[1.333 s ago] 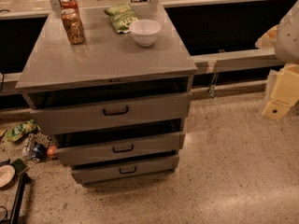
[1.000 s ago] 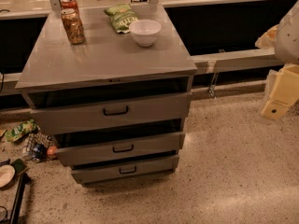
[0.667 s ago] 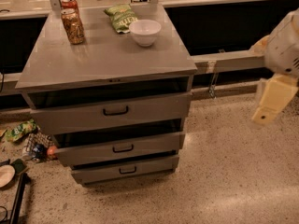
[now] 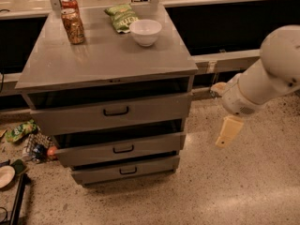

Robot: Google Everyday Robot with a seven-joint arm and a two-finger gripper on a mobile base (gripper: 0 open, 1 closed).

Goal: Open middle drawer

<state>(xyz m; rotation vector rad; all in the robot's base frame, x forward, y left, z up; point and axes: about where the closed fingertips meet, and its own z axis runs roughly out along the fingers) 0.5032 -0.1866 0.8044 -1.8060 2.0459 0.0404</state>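
The grey cabinet [image 4: 93,62] stands in the middle of the camera view with three stacked drawers. The middle drawer [image 4: 154,144] has a medium-height flat front and a small black bar handle [image 4: 123,149]. A dark gap shows above its front, and none of its interior shows. The taller top drawer [image 4: 154,108] and the shortest bottom drawer [image 4: 154,166] lie above and below it. My gripper [image 4: 228,131] hangs from the white arm [image 4: 267,78] to the right of the cabinet. It is apart from the middle drawer and holding nothing.
On the cabinet top stand a brown can [image 4: 73,26], a red can [image 4: 70,3], a green chip bag [image 4: 121,17] and a white bowl [image 4: 145,32]. Litter [image 4: 28,139] and a white plate [image 4: 5,176] lie on the floor at the left. A low ledge [image 4: 225,60] runs behind.
My arm has swung in from the right edge, leftward and down, bringing the gripper closer to the cabinet's right side. The drawers have not moved.
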